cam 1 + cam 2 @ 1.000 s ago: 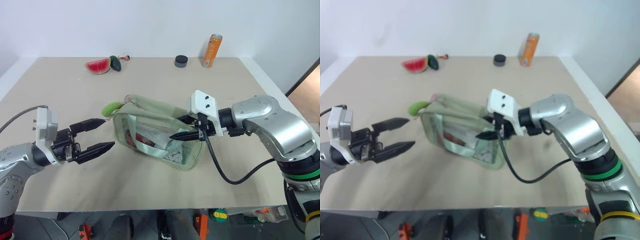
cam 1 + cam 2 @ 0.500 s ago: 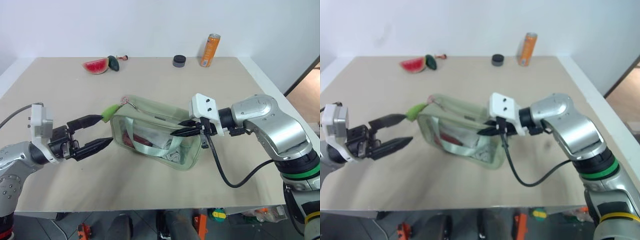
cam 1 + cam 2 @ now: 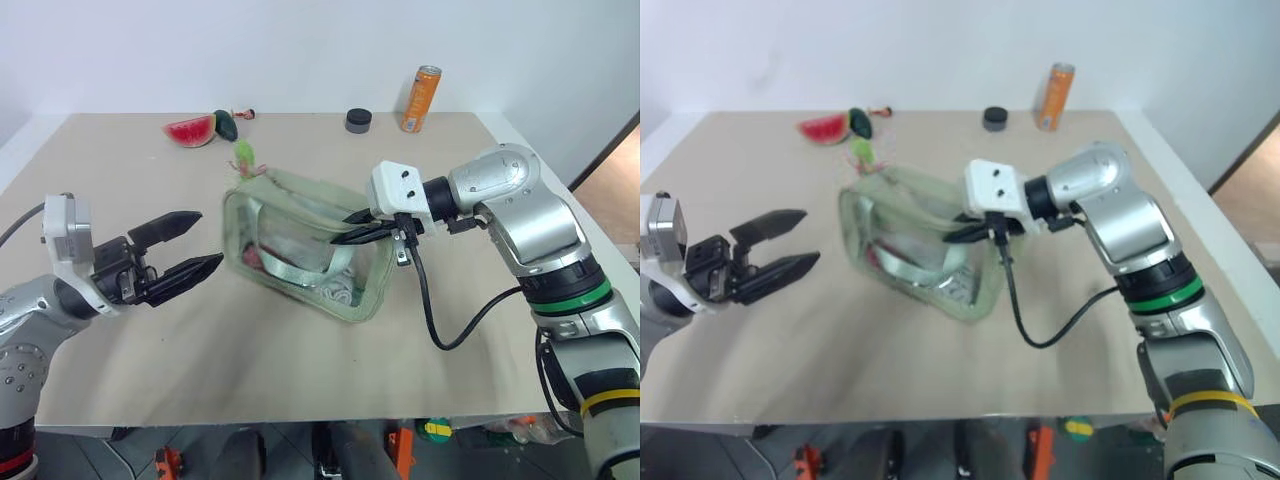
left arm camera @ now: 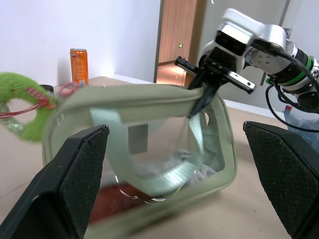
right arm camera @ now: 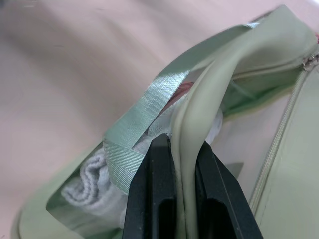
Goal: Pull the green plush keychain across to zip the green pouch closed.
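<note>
My right pincer (image 3: 350, 227) is clamped shut on the top edge of the green pouch (image 3: 300, 255), pinching the fabric rim at the end nearest my right arm, while my left pincer (image 3: 192, 246) hangs wide open and empty just beside the pouch's other end, apart from it. The pouch sits mid-counter (image 3: 300, 360), tipped up, and the green plush keychain (image 3: 243, 155) dangles at its far left corner, above the rim. To do this well, I judge my right grip should hold that end firm and taut so the zip line stays straight, and my left pincer should come up to the plush, close on it near its cord, and pull evenly along the rim toward my right hand instead of lifting. My right wrist view shows what the head views cannot: the rim folded between my fingers (image 5: 154, 199), with the webbing strap (image 5: 144, 114) alongside. My left wrist view shows the plush's pinkish cord (image 4: 42, 94) and the pouch mouth unzipped.
</note>
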